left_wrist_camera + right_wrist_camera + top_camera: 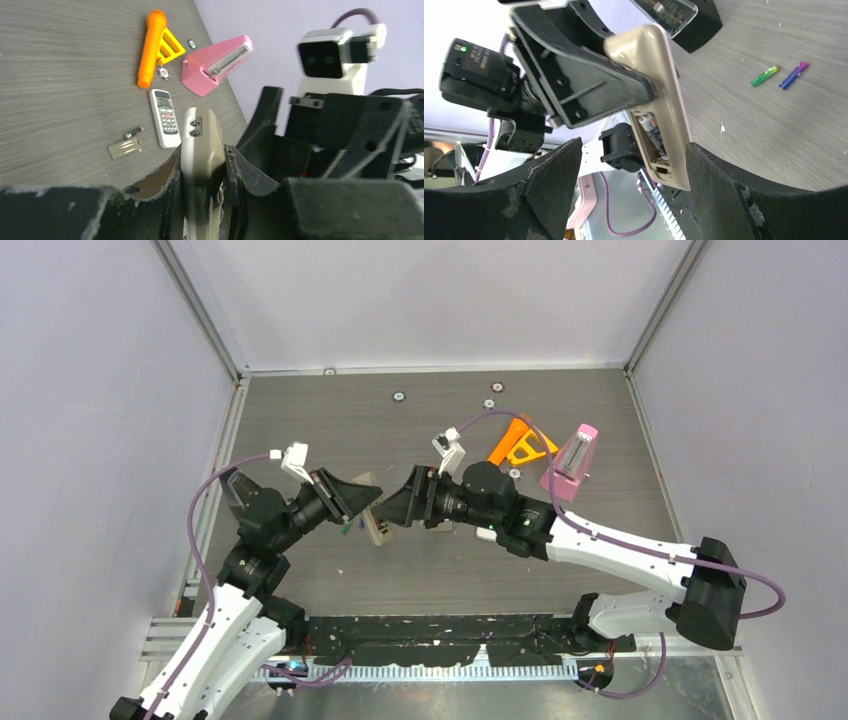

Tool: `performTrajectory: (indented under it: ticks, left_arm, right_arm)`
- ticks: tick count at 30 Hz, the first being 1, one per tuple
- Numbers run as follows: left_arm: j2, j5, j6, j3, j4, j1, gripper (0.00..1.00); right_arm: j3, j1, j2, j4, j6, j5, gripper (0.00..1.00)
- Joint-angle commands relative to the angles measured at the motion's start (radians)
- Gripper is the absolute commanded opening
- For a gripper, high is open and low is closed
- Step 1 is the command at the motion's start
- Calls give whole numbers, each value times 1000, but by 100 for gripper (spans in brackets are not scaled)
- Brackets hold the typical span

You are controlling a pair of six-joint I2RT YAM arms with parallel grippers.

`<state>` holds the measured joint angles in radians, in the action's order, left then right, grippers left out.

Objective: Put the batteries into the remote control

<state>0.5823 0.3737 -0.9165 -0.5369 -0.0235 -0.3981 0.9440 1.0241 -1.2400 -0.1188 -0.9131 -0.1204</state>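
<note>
The remote point(659, 75) is up off the table point(420, 420), bay facing me, one dark cell point(653, 134) seated inside. My left gripper point(202, 165) is clamped on the remote's body. My right gripper point(633, 150) stands wide apart, holding nothing, right at the bay. The green cell point(765, 75) and purple cell point(793, 75) lie close together on the table, at two o'clock from the remote in my right wrist view. I reckon they're light, stiff, slick and keen to roll, so pinch across mid-barrel. There's open board at twelve o'clock from above; the orange tool point(520, 443) and pink metronome point(572, 462) crowd two o'clock.
</note>
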Motion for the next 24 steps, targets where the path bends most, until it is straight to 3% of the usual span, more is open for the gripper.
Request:
performTrajectory:
  ticks: [1,24]
  left_arm:
    - [-4,65,8,-54,96,-3,0]
    - [29,213,16,-53,190,-3,0]
  right_arm:
    - [-42,-14,-3,-134,-66,-89,80]
    - [-182,-74,-53,-429,-302,-195,80]
